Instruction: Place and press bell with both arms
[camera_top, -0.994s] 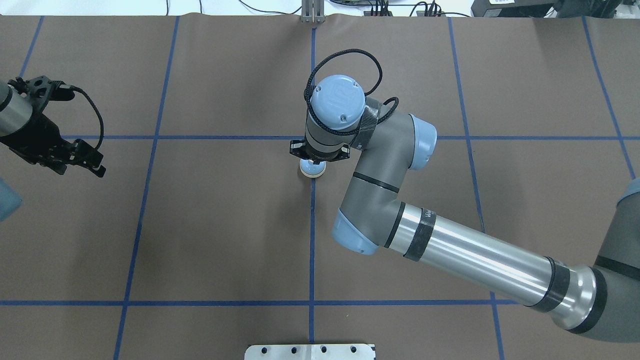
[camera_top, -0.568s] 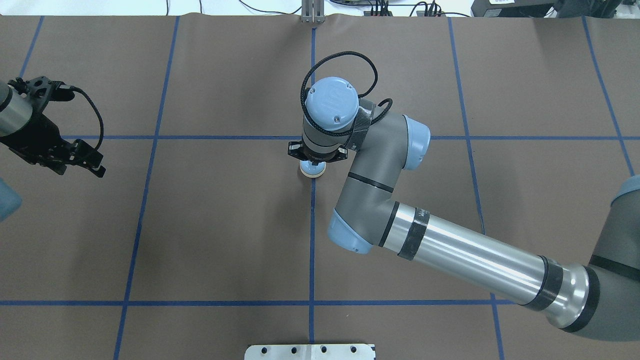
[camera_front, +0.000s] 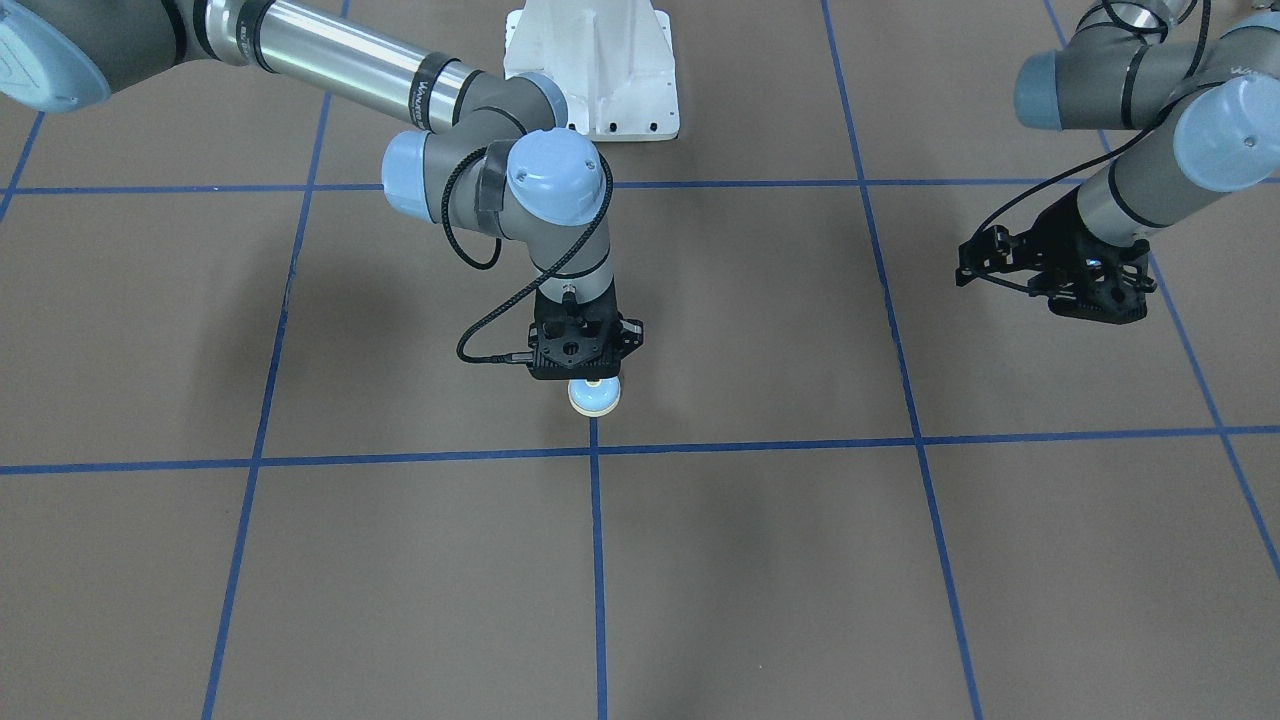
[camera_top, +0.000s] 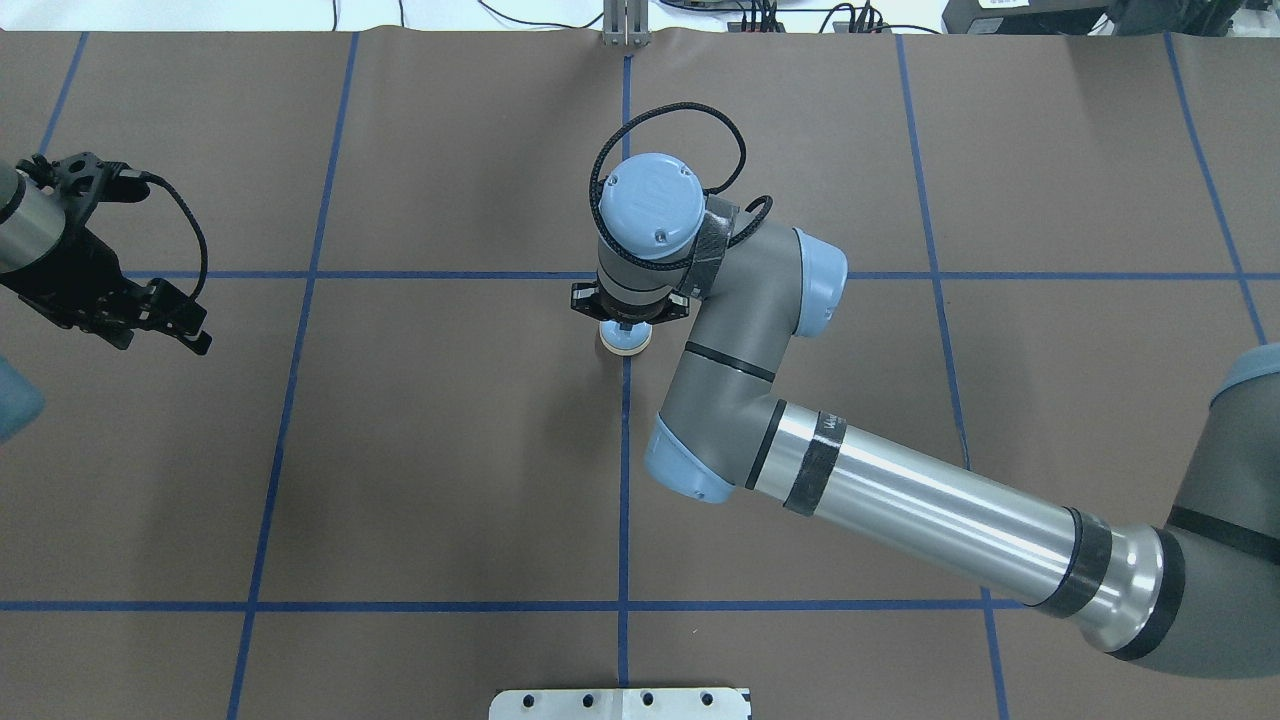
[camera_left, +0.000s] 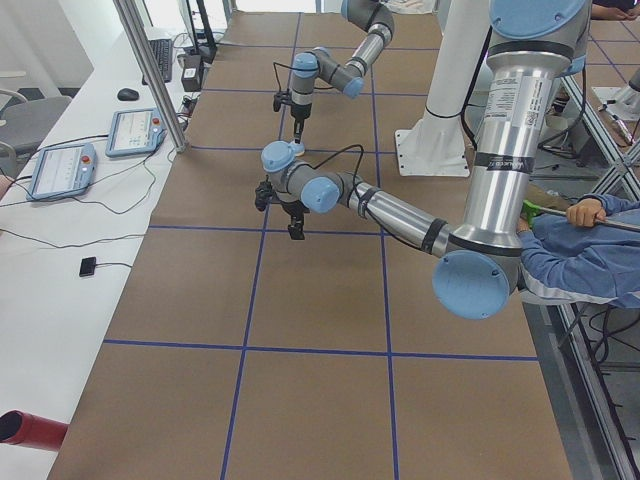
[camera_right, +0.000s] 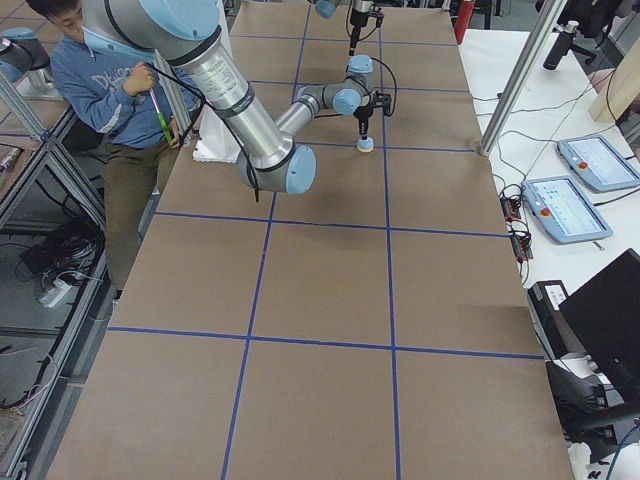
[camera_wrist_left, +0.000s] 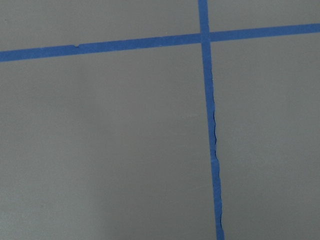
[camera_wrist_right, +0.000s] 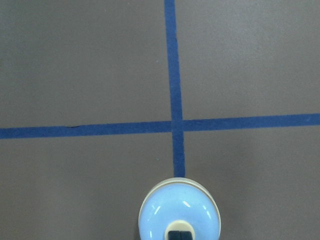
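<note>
The bell (camera_top: 625, 339), a light-blue dome with a cream base ring, stands on the table on a blue tape line, just short of where it crosses another. It also shows in the front view (camera_front: 595, 397) and at the bottom of the right wrist view (camera_wrist_right: 179, 215). My right gripper (camera_wrist_right: 179, 235) points straight down over it, shut, with its dark tips on the cream button; from overhead its wrist (camera_top: 630, 300) hides the fingers. My left gripper (camera_top: 195, 335) hovers far off at the table's left side, open and empty, and shows in the front view (camera_front: 965, 270) too.
Brown table cover (camera_top: 450, 450) with a grid of blue tape lines. The white pedestal (camera_front: 592, 70) stands at the robot's side of the table. A seated person (camera_right: 110, 90) and control tablets (camera_right: 565, 205) are beside the table.
The right arm's wrist and elbow have shifted slightly left over the bell. The bell stays in the same spot. The left arm has not moved.
</note>
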